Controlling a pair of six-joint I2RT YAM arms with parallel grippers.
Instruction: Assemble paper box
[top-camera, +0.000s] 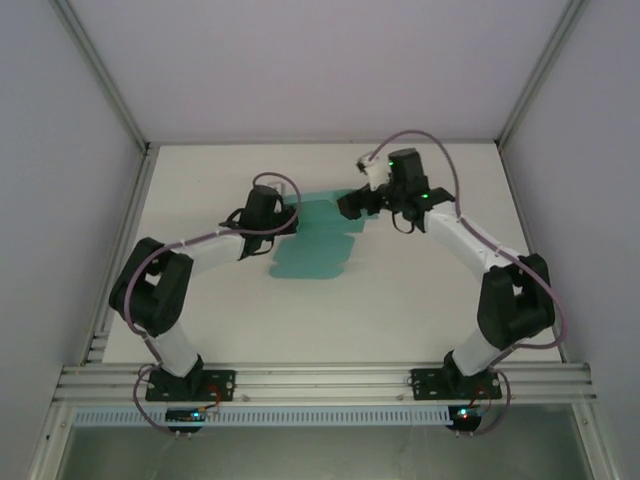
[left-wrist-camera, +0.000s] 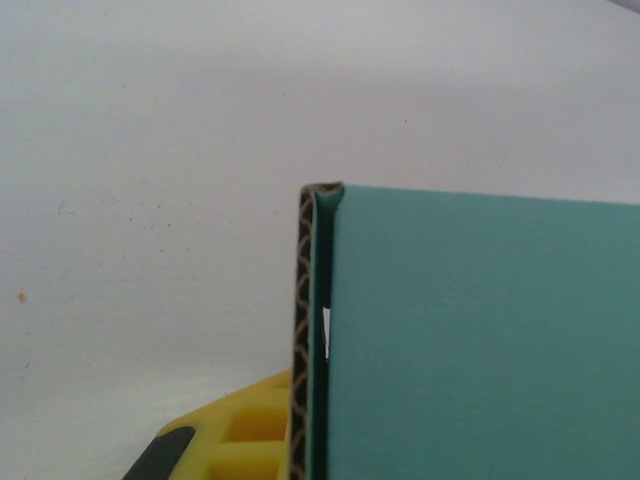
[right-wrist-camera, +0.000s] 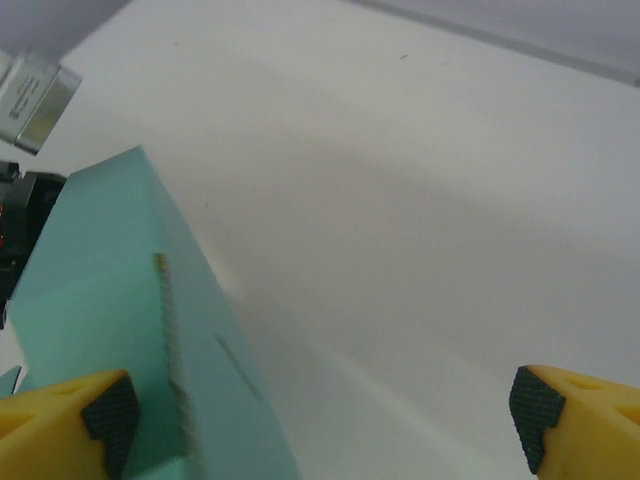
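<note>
Teal corrugated paper box lay mid-table between the arms, mostly a flat sheet. At its left edge one panel was folded over double, and the left gripper looked clamped on that fold. The right gripper hung wide open beside a raised panel, gripping nothing. Early stage, I'd judge: most walls and flaps not yet up.

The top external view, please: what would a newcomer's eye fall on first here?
The teal paper box, partly folded, lies in the middle of the white table. The left gripper is shut on its left edge, while the right gripper hangs wide open beside one of its raised panels.
</note>
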